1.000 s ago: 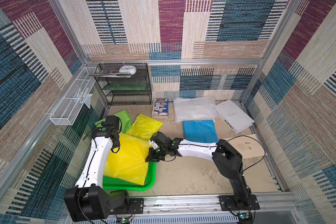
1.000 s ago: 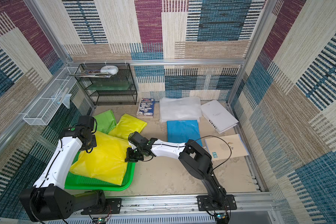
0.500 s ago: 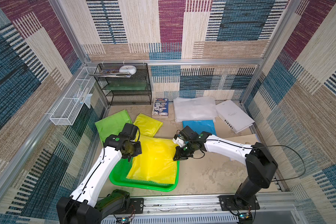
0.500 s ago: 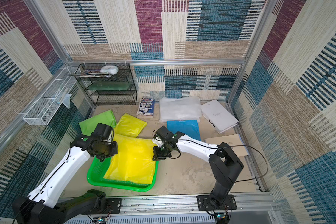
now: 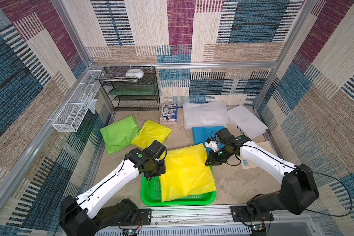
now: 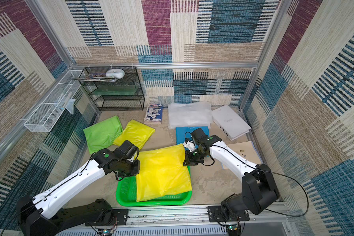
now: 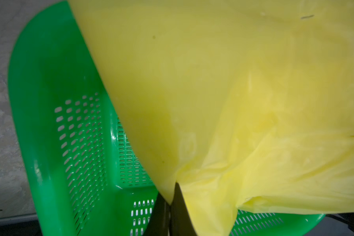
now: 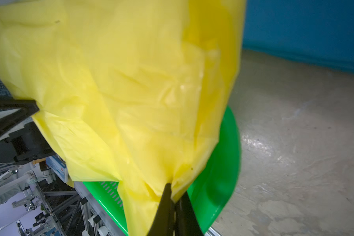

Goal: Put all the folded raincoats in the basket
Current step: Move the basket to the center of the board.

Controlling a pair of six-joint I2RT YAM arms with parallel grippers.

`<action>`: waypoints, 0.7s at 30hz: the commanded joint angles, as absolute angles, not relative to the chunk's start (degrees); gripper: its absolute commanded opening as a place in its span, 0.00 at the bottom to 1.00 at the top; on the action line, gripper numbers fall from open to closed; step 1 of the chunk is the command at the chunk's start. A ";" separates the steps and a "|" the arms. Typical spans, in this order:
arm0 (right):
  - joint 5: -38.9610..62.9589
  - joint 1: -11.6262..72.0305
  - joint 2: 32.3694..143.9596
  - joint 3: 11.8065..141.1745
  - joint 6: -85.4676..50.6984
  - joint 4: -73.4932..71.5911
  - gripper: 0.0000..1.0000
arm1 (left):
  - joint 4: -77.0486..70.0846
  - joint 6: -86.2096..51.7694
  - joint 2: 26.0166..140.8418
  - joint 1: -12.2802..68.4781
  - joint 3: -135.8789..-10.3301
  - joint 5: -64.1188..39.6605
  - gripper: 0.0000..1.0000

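The basket [image 5: 151, 196] sits at the front of the desk [image 5: 243, 183], between the arms. The raincoat [image 5: 184, 171] covers its right part, reaching past the back rim, with the left end effector [image 7: 172, 196] at its left edge and the right end effector [image 5: 208, 162] at its right edge. The rack [image 5: 135, 90] stands back left.

My left arm [image 5: 110, 181] stretches forward and inward from its base, wrist turned toward the middle. My left gripper [image 7: 173, 196] has its jaws pinched tight on a corner of the raincoat [image 5: 184, 171]. My right arm [image 5: 262, 159] reaches in from the other side, wrist angled down, and my right gripper [image 8: 173, 191] is likewise clamped on the raincoat's opposite edge.
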State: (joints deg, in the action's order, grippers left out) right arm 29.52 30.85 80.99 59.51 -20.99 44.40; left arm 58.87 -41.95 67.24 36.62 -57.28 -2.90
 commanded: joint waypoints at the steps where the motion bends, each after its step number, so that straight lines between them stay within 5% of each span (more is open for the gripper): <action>1: 31.38 34.76 80.06 59.47 -27.90 39.12 0.00 | 61.32 -39.84 69.85 36.75 -58.34 1.19 0.00; 10: 27.19 43.42 80.09 52.60 -37.30 32.05 0.00 | 65.19 -37.04 75.12 36.68 -57.58 9.58 0.00; 21: 27.01 44.39 82.27 52.30 -30.77 39.36 0.00 | 66.74 -36.38 81.04 36.74 -57.83 10.35 0.05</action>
